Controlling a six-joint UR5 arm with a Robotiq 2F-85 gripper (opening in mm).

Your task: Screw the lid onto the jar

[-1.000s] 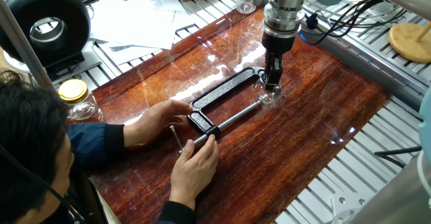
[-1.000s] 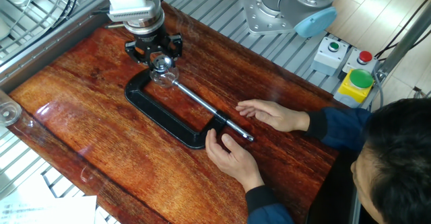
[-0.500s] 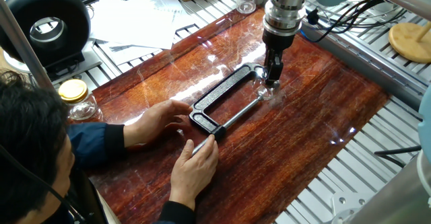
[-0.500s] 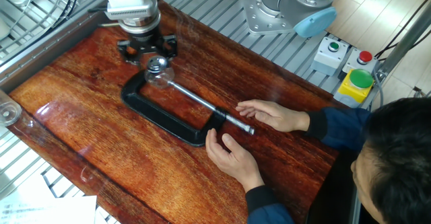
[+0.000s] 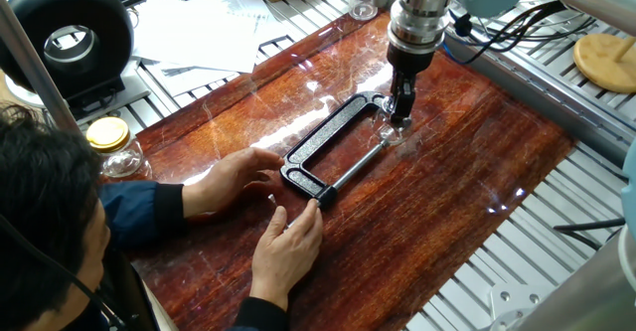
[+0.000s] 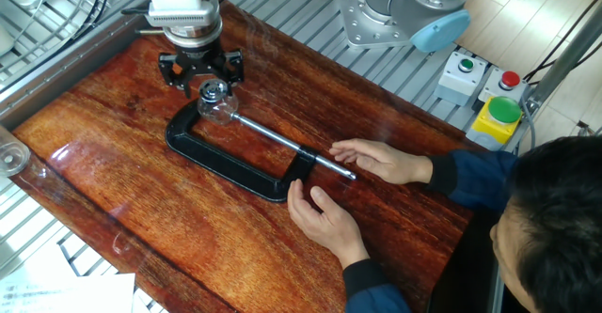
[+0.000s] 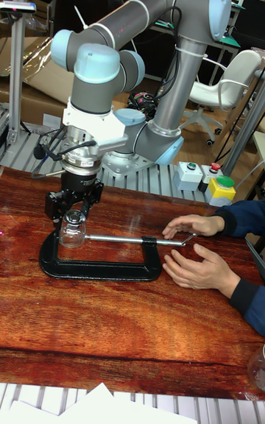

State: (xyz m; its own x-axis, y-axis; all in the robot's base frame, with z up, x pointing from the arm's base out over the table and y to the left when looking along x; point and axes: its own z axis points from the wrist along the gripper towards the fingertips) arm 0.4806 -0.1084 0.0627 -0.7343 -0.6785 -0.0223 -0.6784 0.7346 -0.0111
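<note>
We have two high cameras looking down from opposite sides of the pincer [image 5: 401, 112], one low camera facing it; all share the clamp [image 6: 226, 158].
</note>
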